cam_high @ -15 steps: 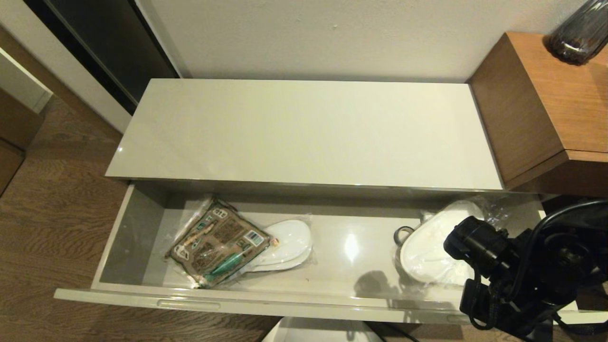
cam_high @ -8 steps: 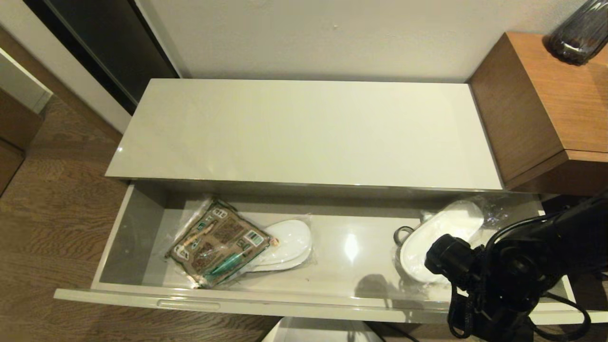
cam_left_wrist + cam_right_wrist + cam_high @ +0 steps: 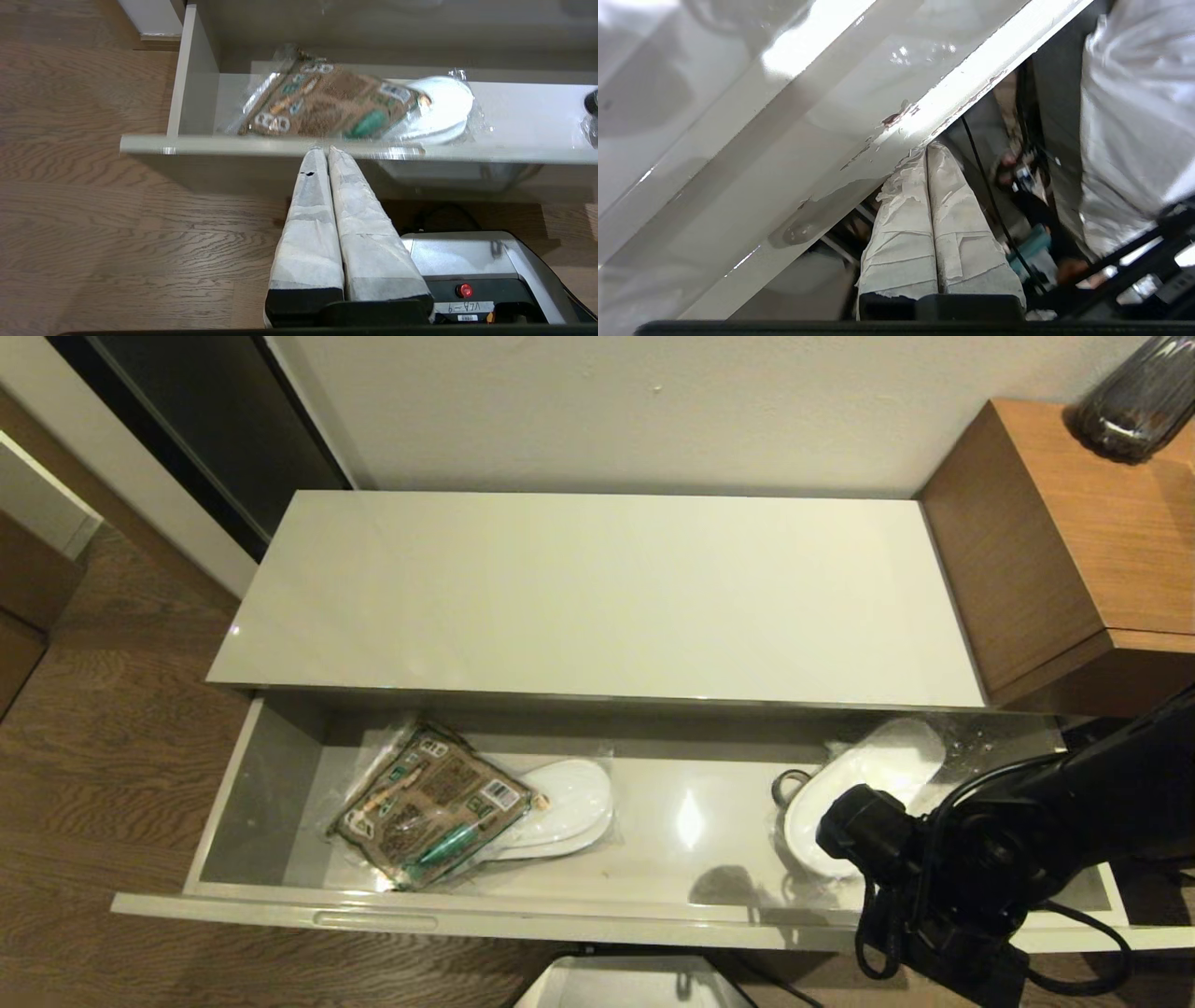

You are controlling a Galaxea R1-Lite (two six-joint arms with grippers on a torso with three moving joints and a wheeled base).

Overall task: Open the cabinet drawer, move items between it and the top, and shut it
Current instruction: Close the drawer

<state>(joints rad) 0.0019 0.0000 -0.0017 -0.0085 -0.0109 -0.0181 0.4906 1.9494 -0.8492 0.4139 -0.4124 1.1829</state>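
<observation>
Now drawn out: wide shallow off-white cabinet drawer (image 3: 280,803), printed brown-and-green packet (image 3: 429,807) and wrapped white slippers (image 3: 864,775) inside. Right gripper (image 3: 927,151), fingers pressed together, dropped lower beside drawer's front edge; pushing the drawer shut comes next.

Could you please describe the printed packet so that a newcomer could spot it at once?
Look into the open cabinet drawer below the off-white top, toward its left end. The brown-and-green packet lies flat there, overlapping a wrapped white slipper pair; it is the only printed, coloured item.
</observation>
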